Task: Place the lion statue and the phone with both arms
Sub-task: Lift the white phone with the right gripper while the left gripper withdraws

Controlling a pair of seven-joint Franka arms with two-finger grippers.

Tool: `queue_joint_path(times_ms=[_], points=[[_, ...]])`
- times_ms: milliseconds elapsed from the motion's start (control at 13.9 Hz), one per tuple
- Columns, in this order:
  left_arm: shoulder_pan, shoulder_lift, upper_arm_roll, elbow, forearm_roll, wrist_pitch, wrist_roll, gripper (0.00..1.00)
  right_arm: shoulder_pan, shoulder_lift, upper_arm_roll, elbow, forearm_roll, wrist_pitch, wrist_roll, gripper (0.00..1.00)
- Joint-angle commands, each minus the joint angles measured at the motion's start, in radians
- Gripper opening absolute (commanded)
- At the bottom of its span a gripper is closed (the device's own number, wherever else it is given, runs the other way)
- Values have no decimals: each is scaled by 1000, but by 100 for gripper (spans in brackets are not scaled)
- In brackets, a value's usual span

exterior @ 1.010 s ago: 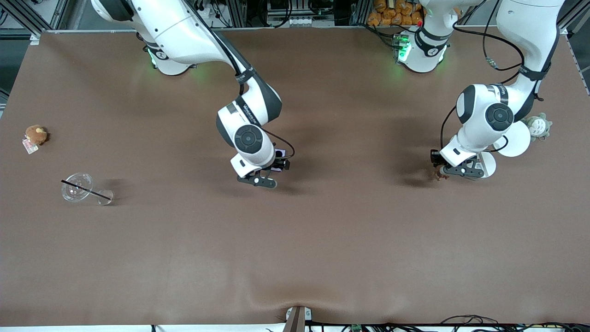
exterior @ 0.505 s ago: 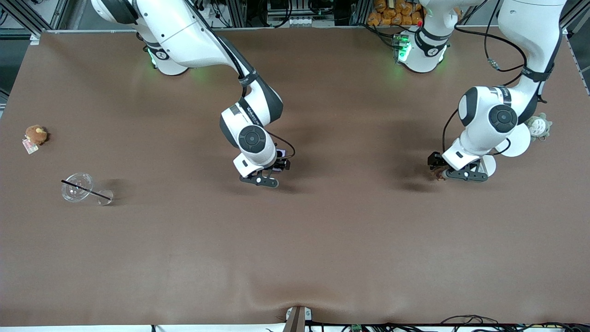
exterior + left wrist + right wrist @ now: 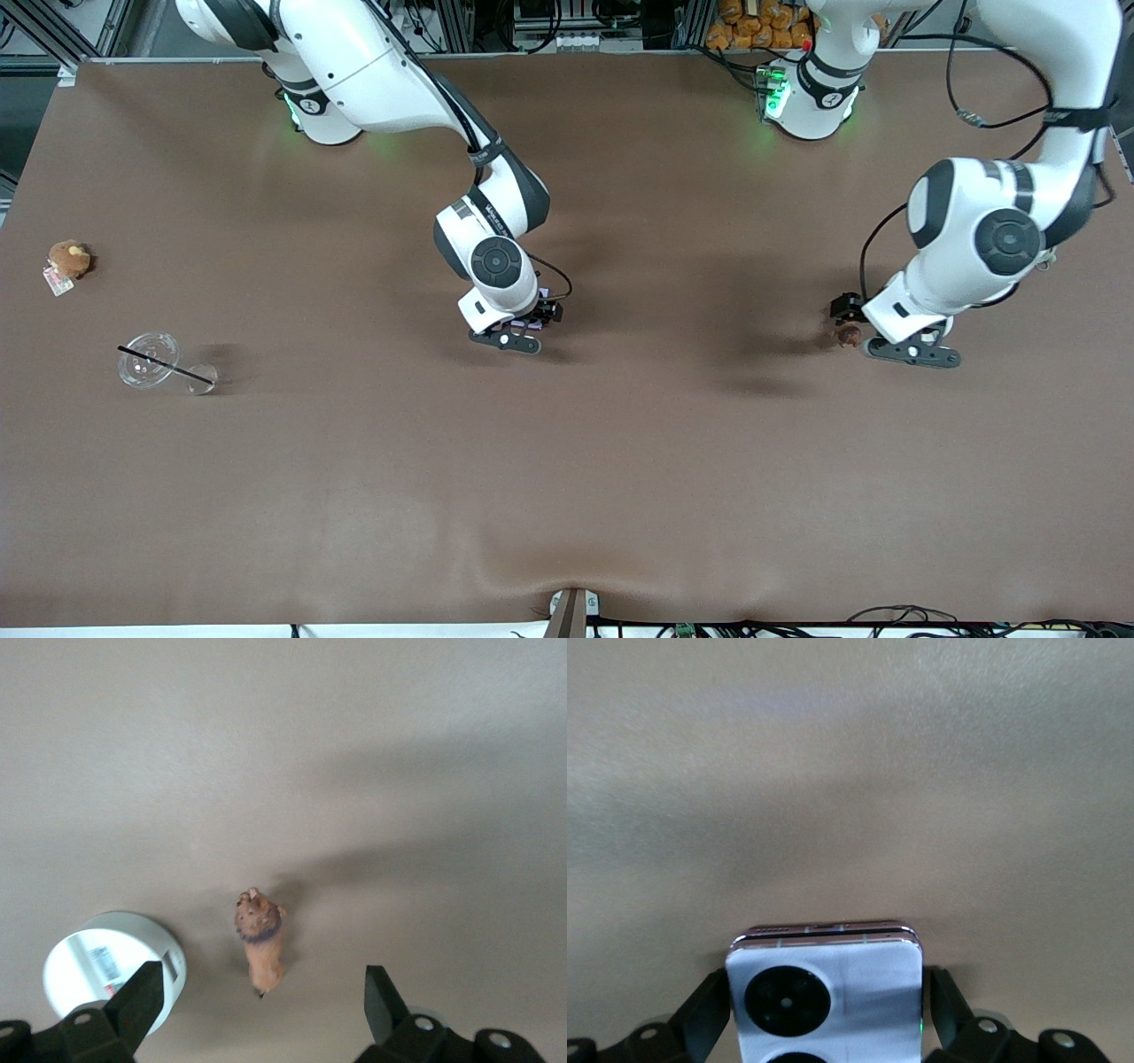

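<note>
The lion statue, a tiny reddish-brown figurine, stands free on the brown table toward the left arm's end. In the left wrist view the lion is between the spread fingers, touching neither. My left gripper is open above the table beside it, also seen in the left wrist view. My right gripper is low over the table's middle, open around the pale lilac phone. In the right wrist view the phone shows its black camera circles, with a finger at each side.
A white round container sits on the table close to the lion. A tan plush with a tag and a clear cup with a black straw lie toward the right arm's end.
My left gripper let go of the lion, opened and moved up and toward the left arm's end. My right gripper shifted slightly, coming down open around the phone.
</note>
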Motion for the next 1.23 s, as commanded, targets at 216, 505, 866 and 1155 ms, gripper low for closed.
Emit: queue_joint_path(times_ms=[216, 505, 866, 1155], points=[[7, 8, -20, 371, 2, -401, -7, 100, 18, 6, -12, 0, -21, 11, 29, 35], [12, 5, -23, 555, -14, -547, 2, 100, 16, -68, -60, -8, -25, -31, 27, 16], [15, -14, -15, 581, -78, -552, 3, 100, -30, -246, -218, 1, -70, -237, -155, 16], [10, -37, -2, 580, -70, -552, 3, 100, -149, -271, -288, -2, -70, -282, -449, 17]])
